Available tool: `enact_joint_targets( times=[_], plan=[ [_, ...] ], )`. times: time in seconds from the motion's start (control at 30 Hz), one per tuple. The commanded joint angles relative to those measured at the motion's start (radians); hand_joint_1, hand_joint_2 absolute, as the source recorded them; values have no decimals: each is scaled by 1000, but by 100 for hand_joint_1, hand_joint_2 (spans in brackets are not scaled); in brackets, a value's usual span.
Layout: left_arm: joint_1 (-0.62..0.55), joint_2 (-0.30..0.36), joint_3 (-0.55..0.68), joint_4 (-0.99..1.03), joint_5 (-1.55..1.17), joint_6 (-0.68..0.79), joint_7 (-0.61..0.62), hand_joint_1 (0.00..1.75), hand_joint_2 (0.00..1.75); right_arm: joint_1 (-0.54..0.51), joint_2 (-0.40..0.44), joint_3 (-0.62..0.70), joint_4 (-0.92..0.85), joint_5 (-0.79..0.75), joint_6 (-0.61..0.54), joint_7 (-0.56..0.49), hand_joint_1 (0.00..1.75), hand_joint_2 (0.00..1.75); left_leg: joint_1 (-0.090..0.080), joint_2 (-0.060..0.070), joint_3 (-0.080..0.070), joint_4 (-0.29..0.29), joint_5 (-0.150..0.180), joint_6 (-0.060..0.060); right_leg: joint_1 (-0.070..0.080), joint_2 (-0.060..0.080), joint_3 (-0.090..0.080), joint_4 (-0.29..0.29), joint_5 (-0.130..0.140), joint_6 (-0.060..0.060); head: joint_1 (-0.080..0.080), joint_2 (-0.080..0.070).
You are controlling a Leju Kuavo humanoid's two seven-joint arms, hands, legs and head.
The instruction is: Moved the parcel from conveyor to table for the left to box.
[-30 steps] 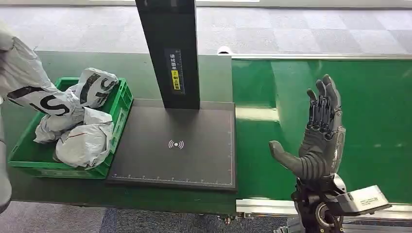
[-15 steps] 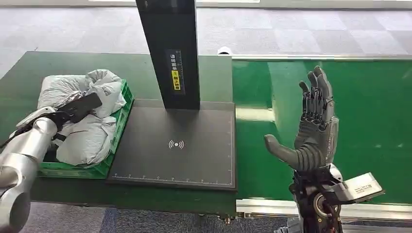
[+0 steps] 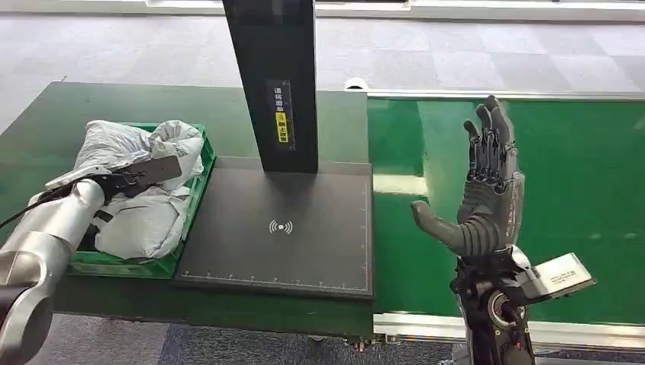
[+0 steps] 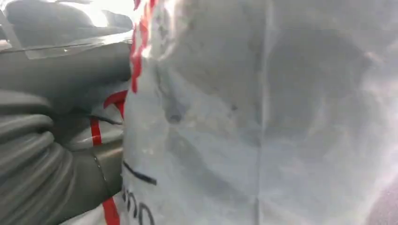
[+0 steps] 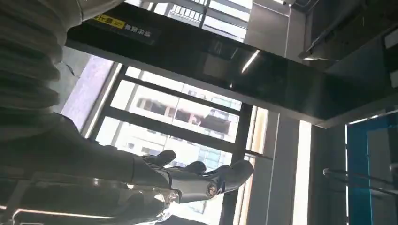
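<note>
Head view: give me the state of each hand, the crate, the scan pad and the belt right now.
left hand: lying flat on the parcels in the crate
right hand: raised over the belt, fingers apart, holding nothing
crate: piled full of grey parcels
scan pad: bare
belt: bare

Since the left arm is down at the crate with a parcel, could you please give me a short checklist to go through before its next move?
1. Parcel over the green crate: ok. The grey parcel lies on top of the other bags inside it.
2. Left hand released: cannot tell. The hand lies against the parcel, and the left wrist view shows grey plastic pressed close to it.
3. Scanner pad free: ok, nothing lies on it.
4. Right hand out of the way: ok. It is raised over the conveyor belt, fingers apart, holding nothing.
5. Next parcel waiting on the belt: not ok, none on the visible stretch.
</note>
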Motion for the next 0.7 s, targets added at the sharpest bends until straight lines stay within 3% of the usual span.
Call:
enact_joint_targets(
  times=[0.03, 0.1, 0.13, 0.27, 0.3, 0.4, 0.67, 0.7],
  plan=[
    [87, -154, 83, -24, 182, 362, -24, 0, 175, 55, -9, -56, -33, 4, -26, 12, 0, 175, -1, -6, 1, -2, 1, 0, -2, -6, 3, -2, -1, 1, 0, 0],
    [104, -155, 149, -138, 297, 434, -98, 0, 175, 43, -11, -49, -32, 6, -22, 16, 0, 175, 0, -12, -2, -1, 3, 1, 0, -13, 1, -3, 0, 2, 0, 0],
    [125, -155, 209, -228, 428, 377, -172, 0, 175, 30, -13, -42, -21, 2, -23, 24, 0, 175, 1, -13, -6, -1, 5, 1, 0, -14, -2, -4, 1, 2, 0, 0],
    [263, -114, 277, -717, 698, 510, -187, 0, 175, 22, -24, -20, 3, -15, -49, 20, 0, 175, 1, -5, -12, 1, 3, 4, 1, -9, -7, -1, 3, 2, 0, 0],
    [277, -102, 271, -754, 709, 506, -164, 0, 175, 24, -25, -17, 3, -17, -51, 18, 0, 175, 1, -3, -12, 2, 3, 4, 1, -6, -8, 0, 3, 2, 1, 0],
    [283, -104, 266, -745, 712, 508, -165, 0, 175, 27, -26, -16, 1, -17, -52, 17, 0, 175, 0, 6, -11, 0, 2, 3, 0, 5, -10, -1, 4, 2, 0, 0],
    [281, -104, 261, -732, 715, 517, -172, 0, 175, 26, -27, -16, 0, -18, -52, 17, 0, 175, 2, 6, -14, 0, 2, 2, 3, 4, -14, -1, 4, 2, 0, 0],
    [286, -129, 297, -745, 743, 590, -226, 0, 175, 27, -26, -16, -1, -21, -54, 15, 0, 175, 2, 6, -14, 0, 2, 3, 3, 4, -14, -1, 3, 2, 0, 0]
  ],
)
